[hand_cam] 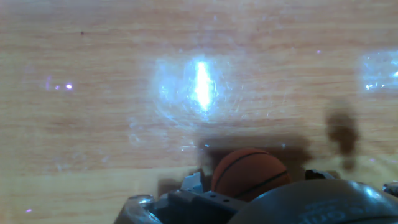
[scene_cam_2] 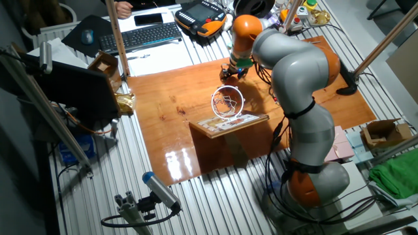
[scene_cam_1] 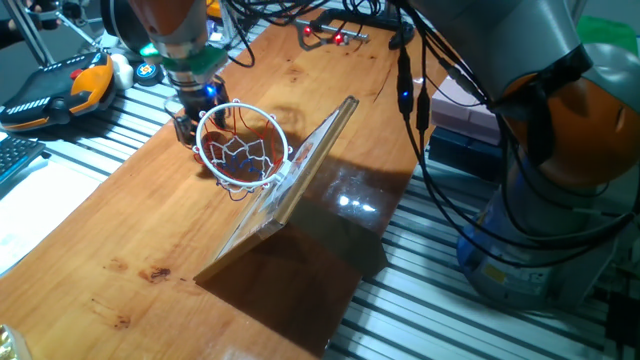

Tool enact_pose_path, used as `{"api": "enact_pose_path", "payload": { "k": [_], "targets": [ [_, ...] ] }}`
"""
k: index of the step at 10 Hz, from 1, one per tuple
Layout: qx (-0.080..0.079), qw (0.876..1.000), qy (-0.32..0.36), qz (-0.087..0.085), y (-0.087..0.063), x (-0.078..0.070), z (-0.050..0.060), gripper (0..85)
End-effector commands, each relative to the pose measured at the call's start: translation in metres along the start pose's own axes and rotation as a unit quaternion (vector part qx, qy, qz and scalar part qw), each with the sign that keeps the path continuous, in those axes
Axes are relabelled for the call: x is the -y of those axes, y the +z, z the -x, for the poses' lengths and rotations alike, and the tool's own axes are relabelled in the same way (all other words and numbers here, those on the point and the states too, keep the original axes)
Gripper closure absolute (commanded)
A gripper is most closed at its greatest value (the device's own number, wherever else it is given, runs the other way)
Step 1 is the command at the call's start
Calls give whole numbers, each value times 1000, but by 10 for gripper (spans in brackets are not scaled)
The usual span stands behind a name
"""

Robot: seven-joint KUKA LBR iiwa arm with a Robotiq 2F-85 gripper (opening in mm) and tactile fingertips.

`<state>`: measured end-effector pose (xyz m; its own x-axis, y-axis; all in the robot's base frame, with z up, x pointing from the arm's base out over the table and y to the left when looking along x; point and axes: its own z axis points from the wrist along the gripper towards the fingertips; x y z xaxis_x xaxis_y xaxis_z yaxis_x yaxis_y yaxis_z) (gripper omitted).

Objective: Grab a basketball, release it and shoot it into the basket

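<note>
The basketball (hand_cam: 249,173), small and orange with dark seams, shows at the bottom of the hand view between my fingertips (hand_cam: 194,182), low over the wooden table. My gripper (scene_cam_1: 188,125) is down at the table just behind the basket's rim and looks shut on the ball. The ball itself shows partly through the net in one fixed view. The basket (scene_cam_1: 242,148) has a white wire rim and a red-and-white net. It is fixed to a tilted clear backboard (scene_cam_1: 300,170) in the middle of the table. In the other fixed view the gripper (scene_cam_2: 230,72) is just beyond the basket (scene_cam_2: 226,102).
An orange-and-black gadget (scene_cam_1: 55,88) lies on the slatted surface at the far left. A keyboard (scene_cam_2: 145,36) and cardboard boxes (scene_cam_2: 104,65) are beyond the table. Cables (scene_cam_1: 415,100) hang over the table's right side by the arm's base (scene_cam_1: 560,200).
</note>
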<state>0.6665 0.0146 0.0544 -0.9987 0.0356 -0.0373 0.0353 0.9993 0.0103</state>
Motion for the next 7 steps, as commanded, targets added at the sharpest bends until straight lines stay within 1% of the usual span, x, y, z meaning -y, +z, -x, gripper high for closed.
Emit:
{"api": "enact_pose_path", "payload": {
  "k": [1,2,3,4,5,6,7],
  "targets": [
    [1,1000,0,0,1,0,0,33],
    [7,1000,-2,1,4,0,1,43],
    [10,1000,-3,4,6,0,2,67],
    [10,1000,-5,7,7,0,2,130],
    [9,1000,-12,9,8,1,2,233],
    [8,1000,-12,27,10,3,1,370],
    [4,999,-17,37,9,2,1,563]
  ]
}}
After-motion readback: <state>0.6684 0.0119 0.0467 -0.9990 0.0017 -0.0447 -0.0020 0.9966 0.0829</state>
